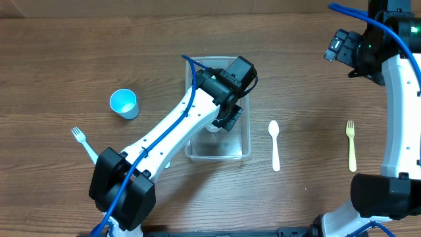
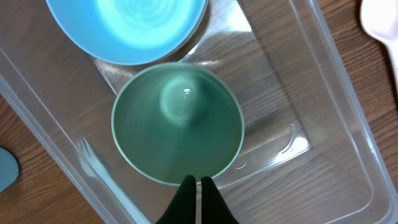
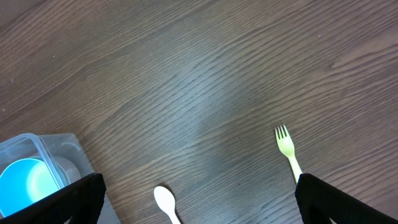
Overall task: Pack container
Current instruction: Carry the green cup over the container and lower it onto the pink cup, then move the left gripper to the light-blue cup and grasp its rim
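Your left end effector [image 2: 196, 186] pinches the cup [image 2: 177, 121] rim to seat it in the container [image 2: 348, 106]; the right end effector [image 3: 199, 200] hangs released.

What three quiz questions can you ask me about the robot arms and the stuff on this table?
1. True or false: the right pincer is shut.
2. What lies between the container and the yellow fork? A) spoon B) cup C) bowl
3. How many forks lie on the table?

Key:
1. False. Its fingers stand wide apart.
2. A.
3. Three: the yellow fork and the two light-blue forks.
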Tool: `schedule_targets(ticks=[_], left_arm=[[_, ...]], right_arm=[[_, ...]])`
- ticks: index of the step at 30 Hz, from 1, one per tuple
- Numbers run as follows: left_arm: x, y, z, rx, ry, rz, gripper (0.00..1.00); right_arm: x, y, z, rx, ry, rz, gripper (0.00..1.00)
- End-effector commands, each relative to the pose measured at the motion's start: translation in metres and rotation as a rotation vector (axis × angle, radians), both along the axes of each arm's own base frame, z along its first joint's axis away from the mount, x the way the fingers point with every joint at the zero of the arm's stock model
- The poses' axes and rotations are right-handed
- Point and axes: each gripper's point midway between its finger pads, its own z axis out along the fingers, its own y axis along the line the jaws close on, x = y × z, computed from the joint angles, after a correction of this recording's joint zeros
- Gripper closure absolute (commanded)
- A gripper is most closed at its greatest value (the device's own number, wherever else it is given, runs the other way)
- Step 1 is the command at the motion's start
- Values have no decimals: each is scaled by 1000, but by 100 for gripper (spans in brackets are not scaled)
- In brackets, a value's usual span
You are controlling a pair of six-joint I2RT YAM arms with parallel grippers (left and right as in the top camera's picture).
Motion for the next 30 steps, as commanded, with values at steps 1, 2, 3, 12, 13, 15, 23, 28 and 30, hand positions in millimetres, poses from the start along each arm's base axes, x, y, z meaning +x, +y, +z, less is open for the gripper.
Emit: schedule_targets(ticks=[1, 2, 3, 12, 13, 15, 23, 28, 30], left_arm=[[6, 6, 0, 17, -19, 29, 89], [7, 6, 1, 15, -21, 29, 88], [8, 5, 3, 10, -25, 32, 86], [24, 26, 10, 15, -80, 273, 81], [25, 29, 10, 11, -78, 307, 81], [26, 39, 10, 3, -70, 401, 81], [51, 138, 42, -67, -78, 716, 74], [46, 201, 43, 19, -28, 675, 62], [47, 212, 43, 33, -23, 647, 57]], right_arm=[[0, 1, 5, 1, -15, -4, 0], [0, 1, 5, 1, -15, -4, 0], [0, 1, 5, 1, -15, -4, 0], [0, 1, 5, 1, -15, -4, 0], [0, 1, 5, 1, -16, -4, 0], [0, 1, 5, 1, -16, -4, 0], [0, 1, 5, 1, -16, -4, 0], [0, 0, 5, 1, -15, -4, 0], [0, 1, 5, 1, -16, -4, 0]])
